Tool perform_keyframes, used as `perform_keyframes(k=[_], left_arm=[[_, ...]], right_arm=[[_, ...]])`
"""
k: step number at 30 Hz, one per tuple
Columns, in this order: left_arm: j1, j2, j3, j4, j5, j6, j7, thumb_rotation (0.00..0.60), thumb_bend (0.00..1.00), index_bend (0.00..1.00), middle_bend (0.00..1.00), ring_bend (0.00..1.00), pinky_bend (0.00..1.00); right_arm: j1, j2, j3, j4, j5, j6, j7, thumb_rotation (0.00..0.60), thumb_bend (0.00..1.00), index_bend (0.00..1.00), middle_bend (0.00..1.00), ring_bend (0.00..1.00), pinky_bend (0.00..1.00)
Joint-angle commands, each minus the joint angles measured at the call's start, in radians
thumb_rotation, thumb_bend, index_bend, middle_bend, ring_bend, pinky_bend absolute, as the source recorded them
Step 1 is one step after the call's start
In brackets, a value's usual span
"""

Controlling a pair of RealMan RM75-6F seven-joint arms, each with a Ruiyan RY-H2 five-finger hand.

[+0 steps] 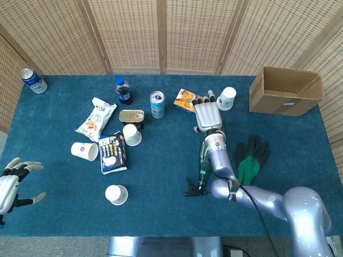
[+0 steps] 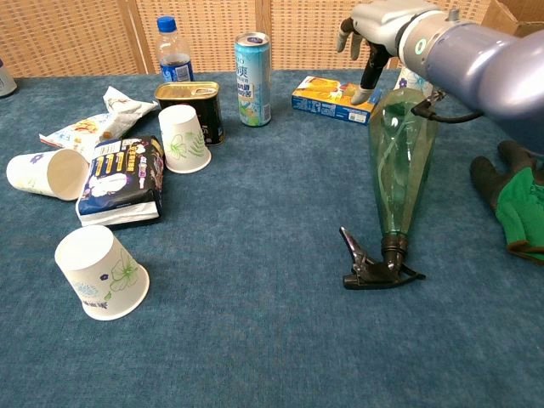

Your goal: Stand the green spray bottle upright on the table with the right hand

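Note:
The green spray bottle (image 2: pixel 399 170) lies on its side: its black trigger head (image 2: pixel 372 268) rests on the blue table (image 2: pixel 255 340) and its wide base points to the back of the table. My right hand (image 2: pixel 384 24) hovers above and beyond that base, holding nothing. From the head camera, the right hand (image 1: pixel 207 114) covers the bottle's base; the bottle (image 1: pixel 204 160) and trigger head (image 1: pixel 193 188) show below it. My left hand (image 1: pixel 12 184) hovers at the table's near left edge, fingers spread, holding nothing.
A green-and-black glove (image 1: pixel 249 157) lies right of the bottle. Behind it are a yellow box (image 2: pixel 327 95), a paper cup (image 1: pixel 227 98) and a cardboard box (image 1: pixel 285 91). Cans, a cola bottle (image 2: pixel 172 49), snack bags and cups (image 2: pixel 100 272) fill the left half.

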Motion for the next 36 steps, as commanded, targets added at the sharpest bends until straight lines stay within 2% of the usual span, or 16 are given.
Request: perform_keyframes(k=[1,7,16,28,36], left_arm=[[0.004,0.002,0.002,-0.001,-0.003,0.002,0.001,0.597,0.18,0.30,0.28,0.22,0.05],[0.009,0.004,0.002,0.001,-0.005,0.005,0.001,0.597,0.18,0.30,0.28,0.22,0.05],[-0.003,-0.007,-0.003,0.008,0.013,-0.002,-0.005,0.598,0.18,0.30,0.28,0.22,0.04],[-0.019,-0.020,-0.007,0.024,0.037,-0.006,-0.024,0.596,0.18,0.30,0.28,0.22,0.04],[-0.033,-0.035,-0.009,0.045,0.052,-0.012,-0.044,0.598,0.18,0.30,0.28,0.22,0.04]], right_arm=[[0.023,-0.050,-0.014,0.101,-0.023,-0.046,-0.021,0.600,0.08,0.23,0.31,0.21,0.11],[0.030,-0.079,-0.037,0.195,-0.033,-0.069,-0.087,0.600,0.03,0.23,0.31,0.20,0.10],[0.003,-0.043,-0.067,0.174,-0.063,-0.031,-0.201,0.600,0.00,0.22,0.31,0.19,0.10],[-0.074,0.064,-0.079,0.010,-0.042,0.048,-0.299,0.600,0.00,0.22,0.31,0.19,0.10],[-0.141,0.148,-0.123,-0.125,-0.032,0.102,-0.363,0.600,0.00,0.20,0.31,0.18,0.10]])
